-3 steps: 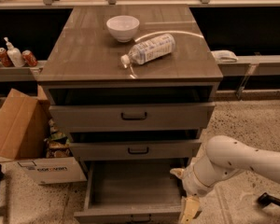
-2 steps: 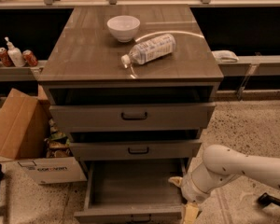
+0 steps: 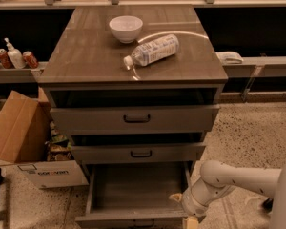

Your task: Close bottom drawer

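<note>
The bottom drawer [image 3: 133, 194] of the grey-brown cabinet stands pulled far out, its shallow box empty and its front [image 3: 128, 219] at the lower edge of the camera view. My gripper [image 3: 183, 209] is at the drawer's right front corner, at the end of the white arm [image 3: 229, 180] that comes in from the right. A pale fingertip [image 3: 175, 197] shows over the drawer's right wall. The middle drawer [image 3: 139, 152] and the top drawer [image 3: 136, 119] each stand slightly out.
A white bowl [image 3: 126, 27] and a plastic bottle [image 3: 152, 50] lying on its side sit on the cabinet top. An open cardboard box [image 3: 26, 137] stands on the floor at the left. Cans and a dispenser bottle [image 3: 14, 56] sit on a shelf behind.
My arm and gripper have moved down, closer to the bottom drawer's right front corner. The drawer looks as far out as before.
</note>
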